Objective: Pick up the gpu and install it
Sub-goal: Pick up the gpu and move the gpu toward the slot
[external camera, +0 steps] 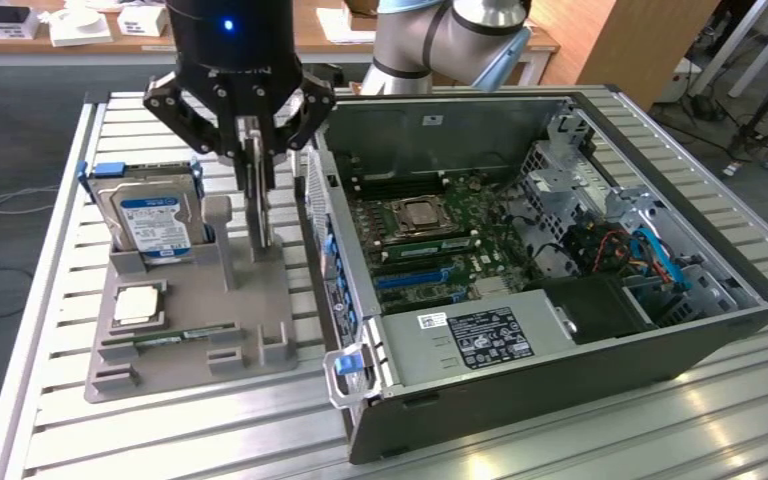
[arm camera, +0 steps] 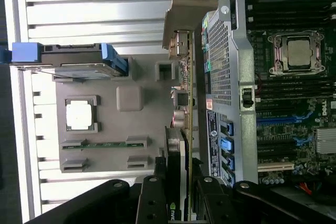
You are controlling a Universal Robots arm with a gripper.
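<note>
Clenched on the thin, flat, dark gpu near its upper edge, with the black link-fingered gripper pointing straight down and a pad against each face of the card. Seated upright on its long edge in a slot of the grey moulded holder tray, with the lower edge down in the slot as far as can be seen. Little room at 3 o'clock in the exterior view: just beside the card, the perforated rear wall of the open dark-grey computer case, lying on its side with the green motherboard facing up. More room at 9 o'clock: first a short grey post of the tray, then, apart in its own cradle, the silver hard drive with blue-white label and blue side rails. Toward 7 o'clock, lying flat and low, the square silver processor chip and the slim green RAM stick. Open overhead at 12 o'clock, apart from the wrist itself and the grey-and-blue arm bending in from behind the case. In the wrist view, edge-on, the card with its tan metal end bracket at the far end and the case wall parallel, close alongside. Under everything, the slatted aluminium table.
</note>
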